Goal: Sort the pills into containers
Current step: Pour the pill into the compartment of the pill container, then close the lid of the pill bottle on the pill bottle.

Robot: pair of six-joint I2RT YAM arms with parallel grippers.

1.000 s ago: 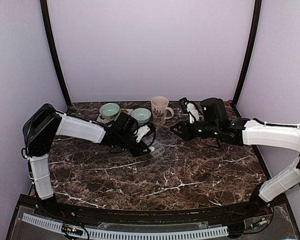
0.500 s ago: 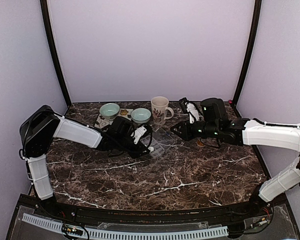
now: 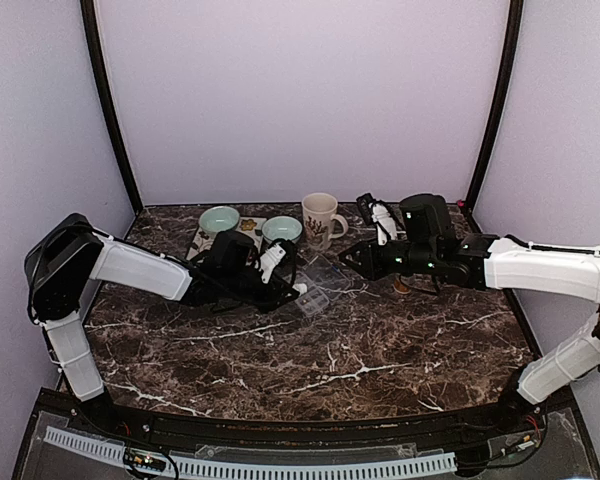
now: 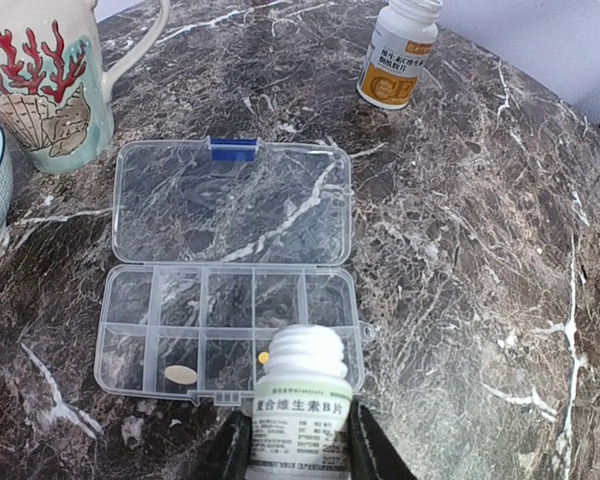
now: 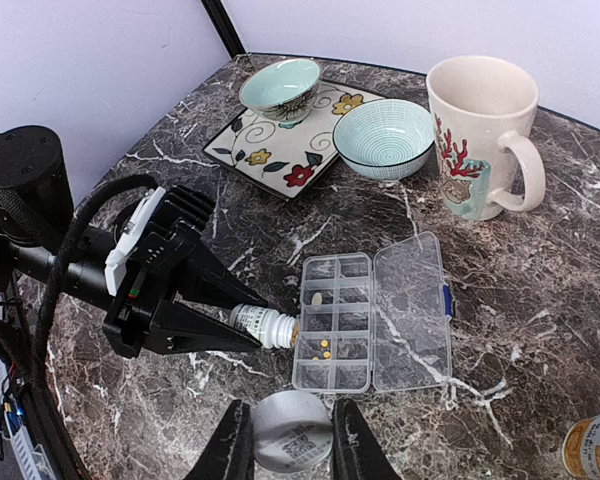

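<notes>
Left fingers (image 4: 368, 455) are clamping a white pill bottle (image 4: 300, 400), tipping its mouth over an edge compartment of the open organiser box (image 4: 205, 297) lying on the table (image 4: 460, 250), evidently to dispense pills (image 4: 264, 357) there, while right fingers (image 5: 352, 450) are gripping a round white object (image 5: 290, 430) nearby.

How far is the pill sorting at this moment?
Done: organiser box open, one oval pill and a few yellow pills in separate compartments. In hand: left gripper tips a white bottle at the box; right gripper holds a round white item. Left: most compartments empty, amber bottle capped.
</notes>
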